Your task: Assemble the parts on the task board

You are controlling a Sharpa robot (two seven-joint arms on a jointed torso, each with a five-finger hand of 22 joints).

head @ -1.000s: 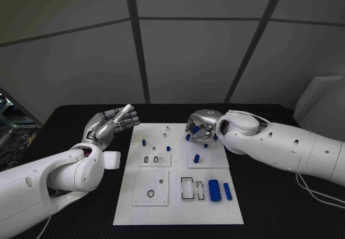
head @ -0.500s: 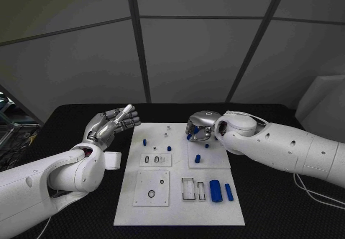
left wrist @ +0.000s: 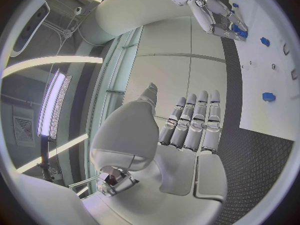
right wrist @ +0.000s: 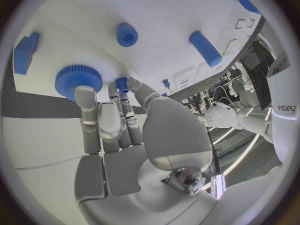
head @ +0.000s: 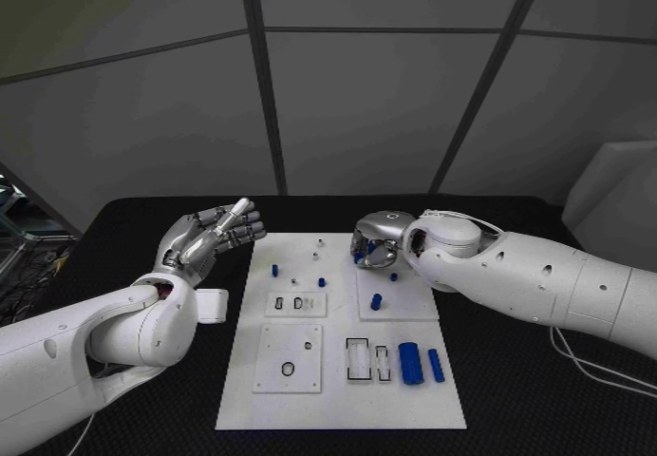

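While right hand [head: 380, 241] is hovering over far end of task board [head: 343, 399], fingers curling beside blue toothed gear [right wrist: 78, 80], grasp not discernible. Gear likely light, rigid, ridged: pinch rim. Left hand [head: 213, 237] idling open beside board.

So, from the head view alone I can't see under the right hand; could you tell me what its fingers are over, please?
Observer: In the right wrist view, the right hand has its fingertips at a blue toothed wheel on the task board.
Operator: Is it holding anything?
Observer: A small blue piece sits at the thumb tip; I cannot tell whether it is pinched.
Operator: And the left hand's palm?
Observer: The left wrist view shows the left hand with its fingers straight and nothing in it.
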